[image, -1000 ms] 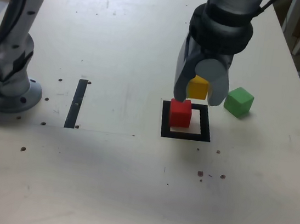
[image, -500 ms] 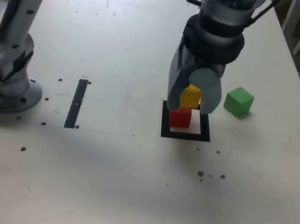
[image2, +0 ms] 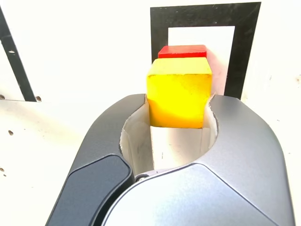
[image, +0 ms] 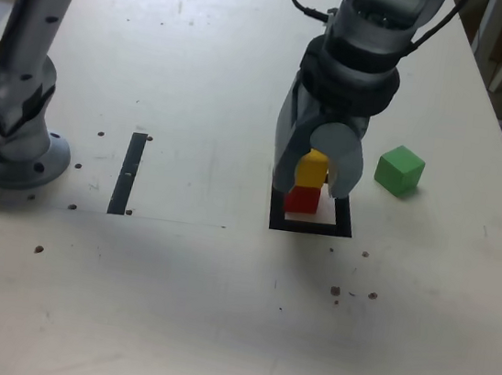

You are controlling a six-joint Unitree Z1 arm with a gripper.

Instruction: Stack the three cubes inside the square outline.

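Jaws: pinching the yellow cube (image2: 179,94), one fingertip against each of two opposite sides; pads partly hidden by the cube.
Yellow cube: held just above the red cube (image: 302,201) in the exterior view, hiding part of it; whether the two touch, cannot tell.
Red cube: on the worktop (image: 190,300), within the square outline (image: 346,220), toward the exterior view's left side of it; pale centre showing to the exterior view's right of the cube.
Green cube: (image: 399,171) on the worktop, outside the outline, off to the exterior view's right, apart from the other two cubes.
Black tape strip: (image: 128,174) straight, well apart from the outline, on the exterior view's left.
Arm base: (image: 16,162) at the exterior view's left edge, beyond the strip.
Worktop: pale, with scattered dark spots.
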